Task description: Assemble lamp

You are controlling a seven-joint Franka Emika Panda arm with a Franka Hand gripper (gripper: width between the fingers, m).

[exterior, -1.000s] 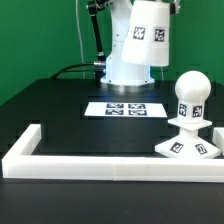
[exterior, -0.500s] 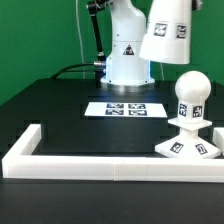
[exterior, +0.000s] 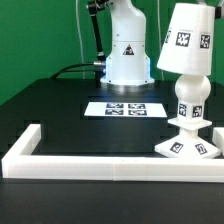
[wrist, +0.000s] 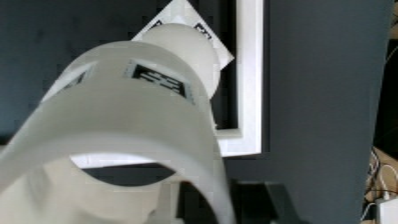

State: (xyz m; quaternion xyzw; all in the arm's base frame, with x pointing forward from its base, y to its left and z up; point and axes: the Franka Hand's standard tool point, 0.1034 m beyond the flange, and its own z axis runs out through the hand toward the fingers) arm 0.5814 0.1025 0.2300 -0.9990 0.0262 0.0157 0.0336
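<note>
We noted shade [exterior: 183, 40] aloft, tilted, wide mouth lowered over top of bulb [exterior: 190, 97]; contact between them not determinable. Bulb seated upright on base [exterior: 188, 146], at exterior view's right, just inside white rail [exterior: 100, 165]. Marker board [exterior: 125, 108] flat on black table [exterior: 60, 105], mid-scene. Wrist view: shade [wrist: 134, 140] filled lower left of frame, base [wrist: 192, 30] beyond. Gripper closed on shade.

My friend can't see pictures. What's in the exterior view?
A white lamp shade with square marker tags hangs tilted in the air, just above a round bulb standing on a flat angular base. They sit on a black table with a white rail in front, a marker board lying behind.
</note>
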